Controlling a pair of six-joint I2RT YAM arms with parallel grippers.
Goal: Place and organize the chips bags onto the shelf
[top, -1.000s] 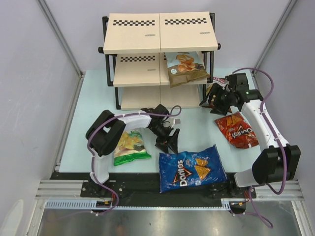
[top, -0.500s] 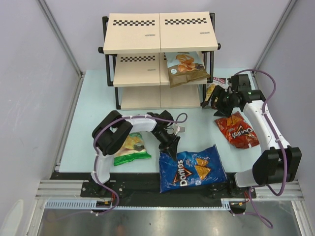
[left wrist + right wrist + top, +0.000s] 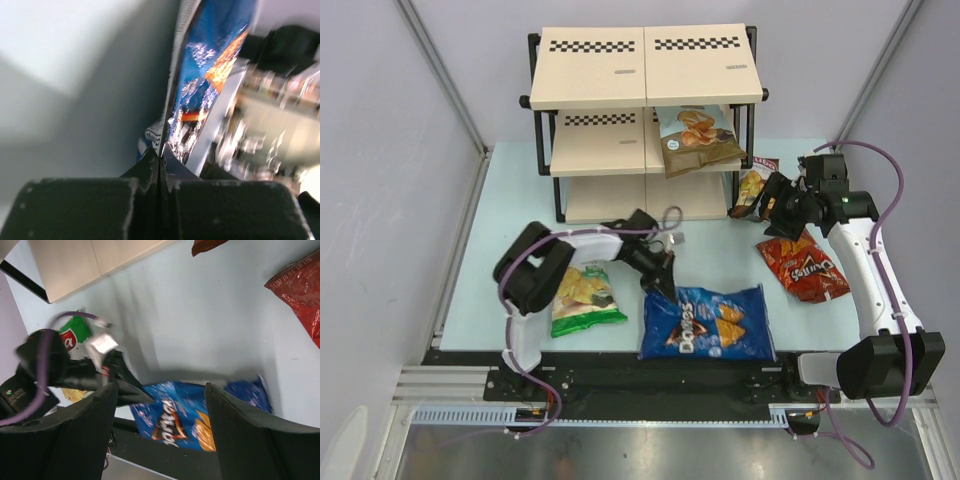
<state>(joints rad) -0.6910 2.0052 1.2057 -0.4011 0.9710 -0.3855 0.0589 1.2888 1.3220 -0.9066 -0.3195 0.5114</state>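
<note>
The large blue Doritos bag (image 3: 710,325) lies near the table's front edge. My left gripper (image 3: 659,287) is shut on its upper left edge. In the left wrist view the fingers (image 3: 150,165) pinch the bag's seam (image 3: 202,80). My right gripper (image 3: 772,200) hovers open and holds nothing, close to the small dark Chuba bag (image 3: 754,184). It looks down on the blue bag (image 3: 185,415). The red Doritos bag (image 3: 804,265) lies at the right and the green-white bag (image 3: 582,297) at the left. A pale blue-and-brown bag (image 3: 695,135) rests on the shelf's (image 3: 600,70) middle tier.
The shelf stands at the back centre of the pale blue table (image 3: 510,210). Grey walls close in both sides. A black rail (image 3: 620,375) runs along the front edge, just below the blue bag.
My left gripper has closed on the blue bag's edge, and the bag has swung to lie more level. The right gripper has drawn back to the right, still open.
</note>
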